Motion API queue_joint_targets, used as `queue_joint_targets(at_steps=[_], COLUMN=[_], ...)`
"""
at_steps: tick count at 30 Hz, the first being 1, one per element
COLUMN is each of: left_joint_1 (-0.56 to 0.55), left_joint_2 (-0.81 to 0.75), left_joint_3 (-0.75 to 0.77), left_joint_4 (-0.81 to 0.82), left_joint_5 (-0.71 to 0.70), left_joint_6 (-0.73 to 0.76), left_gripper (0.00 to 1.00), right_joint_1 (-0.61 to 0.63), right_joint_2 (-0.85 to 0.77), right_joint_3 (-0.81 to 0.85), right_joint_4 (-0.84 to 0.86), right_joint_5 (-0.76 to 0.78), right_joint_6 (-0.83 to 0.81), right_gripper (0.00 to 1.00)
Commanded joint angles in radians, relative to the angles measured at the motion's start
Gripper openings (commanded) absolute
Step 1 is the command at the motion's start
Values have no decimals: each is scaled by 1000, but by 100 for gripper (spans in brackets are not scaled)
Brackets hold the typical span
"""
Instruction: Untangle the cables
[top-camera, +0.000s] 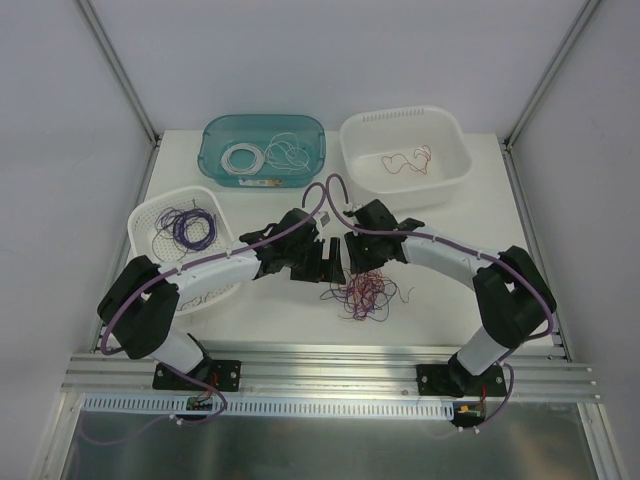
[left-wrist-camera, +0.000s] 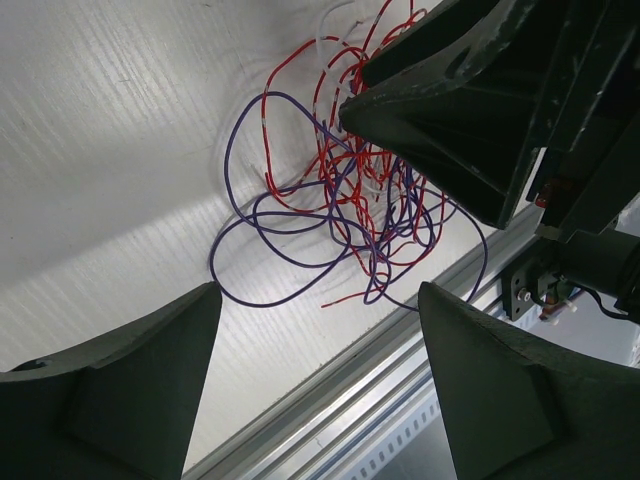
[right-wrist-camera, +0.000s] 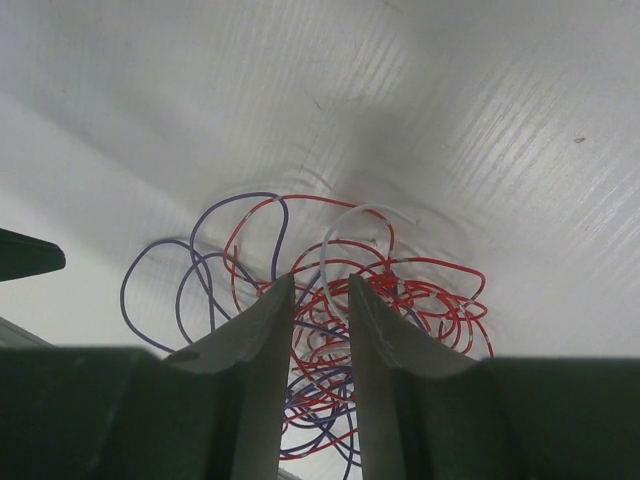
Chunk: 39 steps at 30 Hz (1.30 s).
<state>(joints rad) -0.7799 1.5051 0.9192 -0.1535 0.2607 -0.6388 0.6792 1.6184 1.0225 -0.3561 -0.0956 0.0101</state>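
Observation:
The cables (top-camera: 365, 295) are a loose clump of thin red, dark purple and white wires on the white table, near its front edge. They also show in the left wrist view (left-wrist-camera: 340, 200) and in the right wrist view (right-wrist-camera: 420, 290). My left gripper (top-camera: 316, 262) (left-wrist-camera: 318, 290) is open wide and empty, just left of the clump and above it. My right gripper (top-camera: 352, 260) (right-wrist-camera: 322, 280) hangs right over the clump. Its jaws stand a narrow gap apart, with wires showing in the gap below the tips. The right gripper's dark body (left-wrist-camera: 450, 120) hides the clump's far side.
At the back, a teal bin (top-camera: 215, 150) holds white wires (top-camera: 243, 157) and a white tub (top-camera: 450, 172) holds a red wire (top-camera: 408, 160). A white basket (top-camera: 148, 222) at the left holds purple wires (top-camera: 185, 228). An aluminium rail (top-camera: 330, 365) runs along the front edge.

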Motion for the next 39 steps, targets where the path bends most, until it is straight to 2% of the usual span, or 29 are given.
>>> queue_joint_targets(at_steps=[1, 10, 15, 16, 19, 28, 39], left_joint_1=[-9, -10, -9, -9, -9, -9, -9], left_joint_2=[-26, -115, -164, -166, -163, -177, -171], left_joint_3=[-2, -69, -117, -117, -114, -102, -169], left_joint_4=[19, 42, 72, 74, 77, 132, 420], left_joint_5=[5, -34, -47, -48, -44, -43, -8], left_joint_6=[36, 73, 74, 74, 67, 67, 100], left_gripper=[81, 82, 82, 82, 83, 84, 83], right_joint_1=[22, 60, 65, 65, 65, 51, 30], right_joint_2=[23, 90, 103, 95, 49, -103, -307], right_joint_3=[54, 85, 91, 93, 102, 203, 269], right_joint_4=[-14, -47, -58, -63, -83, -167, -187], right_joint_5=[39, 89, 134, 140, 142, 155, 112], right_joint_6=[-58, -82, -78, -78, -67, 53, 194], right_gripper=[32, 28, 17, 12, 5, 1, 1])
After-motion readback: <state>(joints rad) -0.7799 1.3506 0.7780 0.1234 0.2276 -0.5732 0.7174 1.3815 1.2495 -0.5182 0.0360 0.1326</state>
